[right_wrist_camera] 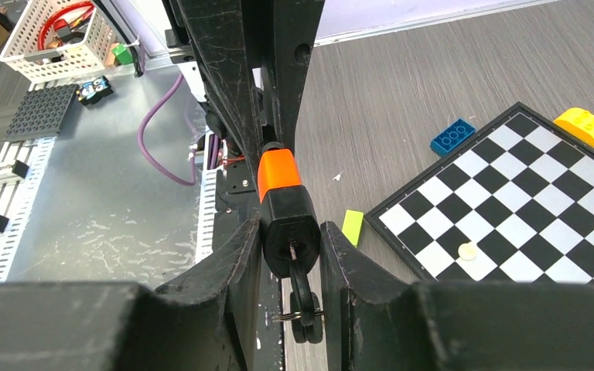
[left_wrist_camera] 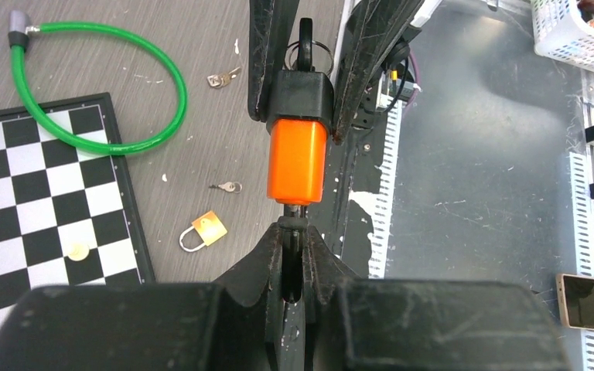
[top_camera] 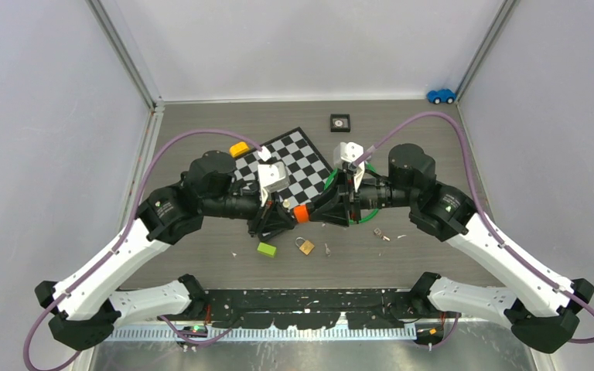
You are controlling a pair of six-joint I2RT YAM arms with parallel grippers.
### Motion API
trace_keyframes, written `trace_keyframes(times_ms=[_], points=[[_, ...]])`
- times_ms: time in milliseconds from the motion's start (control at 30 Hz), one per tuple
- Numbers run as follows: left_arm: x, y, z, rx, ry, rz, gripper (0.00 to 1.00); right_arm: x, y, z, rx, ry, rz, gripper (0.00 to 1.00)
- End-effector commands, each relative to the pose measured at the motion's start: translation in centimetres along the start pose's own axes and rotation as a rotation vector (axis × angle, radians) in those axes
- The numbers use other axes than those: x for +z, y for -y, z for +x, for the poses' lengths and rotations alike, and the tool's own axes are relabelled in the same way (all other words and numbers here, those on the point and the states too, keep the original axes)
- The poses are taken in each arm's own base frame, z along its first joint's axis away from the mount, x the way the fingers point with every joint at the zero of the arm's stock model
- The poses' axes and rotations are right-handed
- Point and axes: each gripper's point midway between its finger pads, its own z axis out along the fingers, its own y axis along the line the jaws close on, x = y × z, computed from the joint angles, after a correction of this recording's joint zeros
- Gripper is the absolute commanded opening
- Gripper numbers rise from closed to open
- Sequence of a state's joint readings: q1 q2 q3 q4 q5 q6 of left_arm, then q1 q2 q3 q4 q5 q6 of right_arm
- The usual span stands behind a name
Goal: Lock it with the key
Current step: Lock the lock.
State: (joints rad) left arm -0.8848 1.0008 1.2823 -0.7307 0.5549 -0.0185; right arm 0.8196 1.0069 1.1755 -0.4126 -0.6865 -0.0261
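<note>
Orange-and-black lock (top_camera: 302,214) held aloft mid-table, just near of chessboard (top_camera: 309,166). Right gripper (right_wrist_camera: 290,232) clamped on black body; left gripper (left_wrist_camera: 292,228) pinched on thin tip at orange end. Key (right_wrist_camera: 302,290) seated in keyhole (ring (right_wrist_camera: 295,315) dangling). Judged: turning step pending; needs regrip on key head.

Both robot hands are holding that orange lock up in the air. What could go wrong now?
1. The left gripper pinches only the thin end of the lock, so it might slip out and drop.
2. The key pokes from the black end, but the right gripper squeezes the body, not the key. It could fall out.
</note>
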Motion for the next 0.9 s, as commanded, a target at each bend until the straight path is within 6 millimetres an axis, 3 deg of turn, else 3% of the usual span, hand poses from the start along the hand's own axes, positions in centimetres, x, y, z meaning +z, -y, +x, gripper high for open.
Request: trace_keyframes(times_ms=[0,600,867], points=[[-0.9,2.2,-7.8,0.165,0.279,0.079,0.0,2.6,1.6,1.0,0.009,0.002,0.012,0.0],[-0.4,2.3,-8.1,0.142,0.292,0.1,0.0,7.0,-0.5,1.7,-0.002,0.017,-0.067,0.0],[-1.0,1.7,-7.7,0.158,0.291,0.046,0.0,6.1,0.0,2.0,-0.018,0.01,-0.013,0.0]])
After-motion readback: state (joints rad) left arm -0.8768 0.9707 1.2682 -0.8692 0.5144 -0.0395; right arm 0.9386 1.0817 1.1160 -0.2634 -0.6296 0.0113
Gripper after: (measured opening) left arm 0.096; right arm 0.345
